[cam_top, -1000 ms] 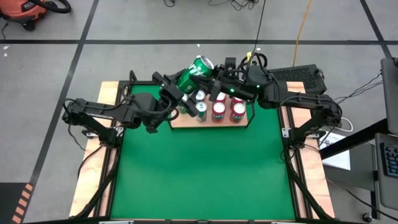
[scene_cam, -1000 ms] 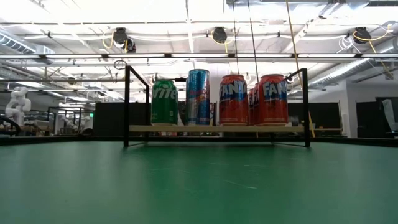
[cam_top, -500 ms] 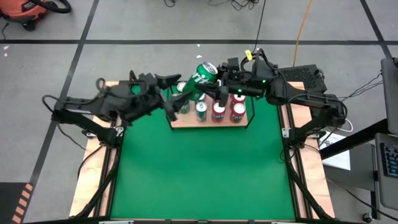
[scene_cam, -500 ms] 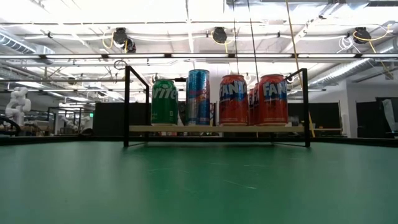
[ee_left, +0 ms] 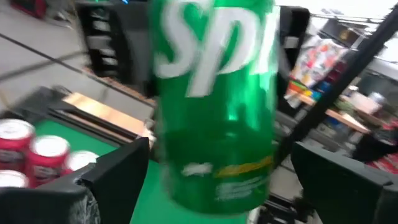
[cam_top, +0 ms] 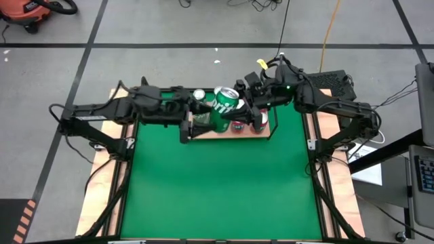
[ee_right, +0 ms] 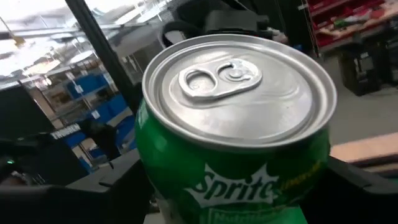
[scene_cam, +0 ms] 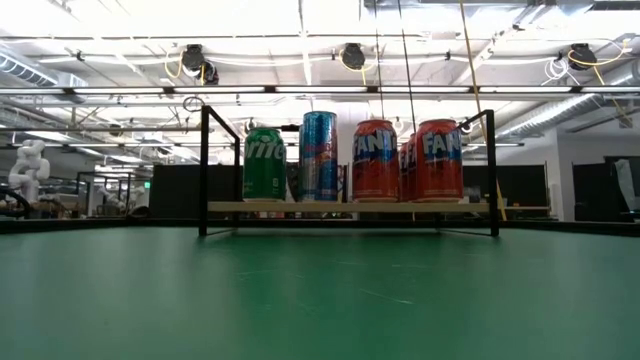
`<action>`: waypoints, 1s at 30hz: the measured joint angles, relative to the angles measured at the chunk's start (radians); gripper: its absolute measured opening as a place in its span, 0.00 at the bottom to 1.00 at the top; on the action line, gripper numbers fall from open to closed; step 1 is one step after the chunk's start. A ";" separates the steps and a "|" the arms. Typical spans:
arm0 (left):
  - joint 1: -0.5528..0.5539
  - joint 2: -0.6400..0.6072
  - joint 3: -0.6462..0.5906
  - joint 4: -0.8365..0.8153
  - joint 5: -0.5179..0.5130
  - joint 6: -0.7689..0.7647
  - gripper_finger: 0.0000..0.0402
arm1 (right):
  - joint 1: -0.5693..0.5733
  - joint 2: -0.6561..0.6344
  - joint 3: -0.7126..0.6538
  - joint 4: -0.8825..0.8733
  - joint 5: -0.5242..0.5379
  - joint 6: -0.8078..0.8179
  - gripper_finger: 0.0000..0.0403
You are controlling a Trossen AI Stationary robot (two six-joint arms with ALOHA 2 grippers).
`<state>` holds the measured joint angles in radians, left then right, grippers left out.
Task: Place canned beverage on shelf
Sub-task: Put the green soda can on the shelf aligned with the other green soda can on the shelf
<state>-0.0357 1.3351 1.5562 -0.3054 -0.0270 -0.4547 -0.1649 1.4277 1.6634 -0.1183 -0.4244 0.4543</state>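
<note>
A green Sprite can (cam_top: 224, 107) hangs roughly upright over the shelf (cam_top: 203, 133), with my right gripper (cam_top: 239, 112) shut on it. The shelf, a light-wood board with a black rail (scene_cam: 350, 207), bears a green can (scene_cam: 264, 163), a blue can (scene_cam: 319, 156) and red Fanta cans (scene_cam: 376, 160). My left gripper (cam_top: 192, 118) stands open just left of the held can. In the left wrist view the can (ee_left: 214, 106) shows between its spread fingers (ee_left: 118, 177) with a gap on each side. Neither arm shows in the low view. My right gripper pinches the Sprite can's side wall (ee_right: 155, 186), below the top rim, between its two fingers (ee_right: 364, 183). The fingers come level from the table's right. The can is lifted clear of the shelf, its silver top (ee_right: 239, 93) up.
The shelf stands at the green mat's far edge (cam_top: 224, 146). Pale wooden strips (cam_top: 108, 176) run along the table's sides. In front of the shelf the green mat (scene_cam: 320, 300) stretches to the near edge.
The can, earlier tipped over the shelf's far edge between both grippers, now stands nearly upright over the shelf in my right gripper, which has turned toward level. My left gripper has come off the can, rolled, and swung level at the shelf's left end.
</note>
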 joint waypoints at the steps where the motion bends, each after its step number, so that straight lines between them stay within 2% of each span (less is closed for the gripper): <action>1: 0.003 0.011 0.000 0.008 0.018 -0.008 0.97 | 0.000 0.000 0.000 -0.008 0.000 -0.008 0.75; 7: 0.006 0.064 0.000 0.028 0.038 -0.008 0.96 | 0.000 0.001 0.000 -0.070 0.000 -0.032 0.75; 12: 0.006 0.088 0.000 0.030 0.036 -0.007 0.87 | 0.000 0.001 0.000 -0.104 0.000 -0.033 0.75; 17: 0.005 0.098 0.000 0.037 -0.017 0.002 0.78 | 0.000 0.001 0.000 -0.110 0.015 -0.060 0.75; 22: 0.005 0.098 0.000 0.040 -0.035 0.011 0.74 | 0.000 0.001 0.000 -0.109 0.021 -0.075 0.76; 27: 0.005 0.099 -0.001 0.083 -0.060 0.041 0.74 | 0.000 -0.001 0.003 -0.107 0.049 -0.080 0.82; 30: 0.004 0.099 -0.001 0.105 -0.131 0.055 0.74 | 0.000 -0.002 0.003 -0.118 0.101 -0.078 0.87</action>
<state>-0.0314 1.4345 1.5555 -0.2004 -0.1577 -0.3998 -0.1650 1.4261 1.6669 -0.2359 -0.3232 0.3762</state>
